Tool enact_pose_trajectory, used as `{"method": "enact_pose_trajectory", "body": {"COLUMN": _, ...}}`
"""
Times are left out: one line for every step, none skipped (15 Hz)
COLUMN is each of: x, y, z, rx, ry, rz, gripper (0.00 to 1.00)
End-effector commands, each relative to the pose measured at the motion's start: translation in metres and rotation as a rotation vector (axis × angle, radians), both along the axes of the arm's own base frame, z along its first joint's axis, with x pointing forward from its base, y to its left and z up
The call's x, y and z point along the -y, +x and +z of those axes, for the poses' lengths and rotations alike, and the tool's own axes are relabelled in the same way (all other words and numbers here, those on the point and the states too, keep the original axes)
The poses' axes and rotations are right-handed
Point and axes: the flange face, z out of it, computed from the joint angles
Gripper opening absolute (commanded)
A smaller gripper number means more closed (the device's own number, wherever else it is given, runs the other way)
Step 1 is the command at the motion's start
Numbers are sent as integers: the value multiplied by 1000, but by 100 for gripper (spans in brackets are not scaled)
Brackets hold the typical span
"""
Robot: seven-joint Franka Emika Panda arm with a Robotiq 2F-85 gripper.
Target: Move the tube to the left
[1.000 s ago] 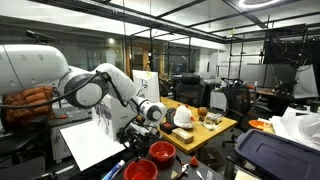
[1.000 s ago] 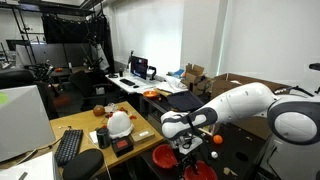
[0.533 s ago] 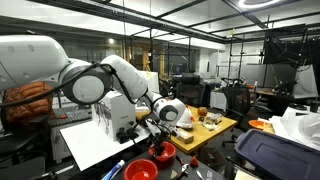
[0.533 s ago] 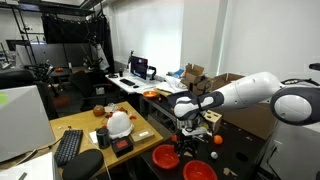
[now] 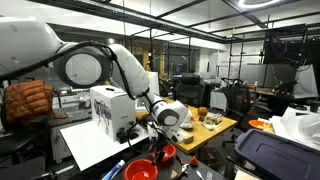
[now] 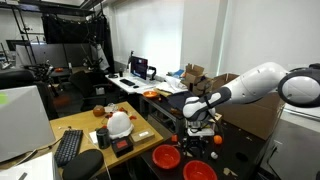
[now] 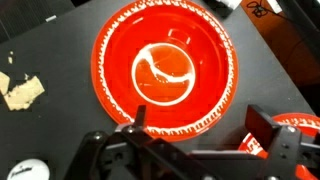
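My gripper (image 7: 212, 130) is open and empty. It hangs over the near rim of a red bowl (image 7: 165, 70) that fills the wrist view. In both exterior views the gripper (image 5: 165, 140) (image 6: 197, 135) hovers just above that bowl (image 5: 163, 152) (image 6: 167, 157) on the black surface. A second red bowl (image 5: 140, 170) (image 6: 200, 170) sits beside it, and its rim shows at the lower right of the wrist view (image 7: 300, 122). A slim blue thing that looks like the tube (image 5: 113, 170) lies at the bottom left in an exterior view, well away from the gripper. It is out of the wrist view.
An orange ball (image 6: 215, 140) lies near the bowls. The wooden table holds a white helmet-like object (image 6: 120, 123), a keyboard (image 6: 68, 145) and a black box (image 6: 122, 146). A white box (image 5: 110, 110) stands behind the arm. Pale scraps (image 7: 22, 90) lie on the black surface.
The arm has swung towards the nearer bowl, and the gripper now hangs over that bowl's rim. The bowls and the blue tube have not moved.
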Motion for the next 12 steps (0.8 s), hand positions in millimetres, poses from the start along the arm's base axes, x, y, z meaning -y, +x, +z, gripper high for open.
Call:
{"method": "enact_pose_trajectory", "body": {"x": 2, "y": -42, "z": 9, "rx": -61, "ry": -21, "rz": -58, "gripper": 100}}
{"method": "enact_pose_trajectory", "body": {"x": 6, "y": -50, "z": 9, "rx": -72, "ry": -31, "rz": -77, "gripper": 100}}
{"method": "enact_pose_trajectory", "body": {"x": 8, "y": -58, "z": 9, "rx": -80, "ry": -37, "rz": -89, "gripper": 100}}
{"method": "enact_pose_trajectory", "body": {"x": 11, "y": -66, "z": 10, "rx": -84, "ry": -50, "rz": -108, "gripper": 100}}
{"method": "enact_pose_trajectory", "body": {"x": 14, "y": -74, "z": 12, "rx": -81, "ry": -65, "rz": -123, "gripper": 100}}
{"method": "enact_pose_trajectory", "body": {"x": 17, "y": -82, "z": 14, "rx": -75, "ry": -84, "rz": -128, "gripper": 100}}
{"method": "enact_pose_trajectory", "body": {"x": 19, "y": -91, "z": 16, "rx": -69, "ry": -101, "rz": -119, "gripper": 100}}
{"method": "enact_pose_trajectory", "body": {"x": 20, "y": -99, "z": 19, "rx": -65, "ry": -110, "rz": -116, "gripper": 100}}
{"method": "enact_pose_trajectory", "body": {"x": 21, "y": -109, "z": 23, "rx": -64, "ry": -111, "rz": -101, "gripper": 100}}
{"method": "enact_pose_trajectory", "body": {"x": 20, "y": -121, "z": 28, "rx": -72, "ry": -105, "rz": -85, "gripper": 100}}
{"method": "enact_pose_trajectory", "body": {"x": 19, "y": -132, "z": 32, "rx": -83, "ry": -97, "rz": -70, "gripper": 100}}
{"method": "enact_pose_trajectory", "body": {"x": 16, "y": -143, "z": 36, "rx": -101, "ry": -88, "rz": -61, "gripper": 100}}
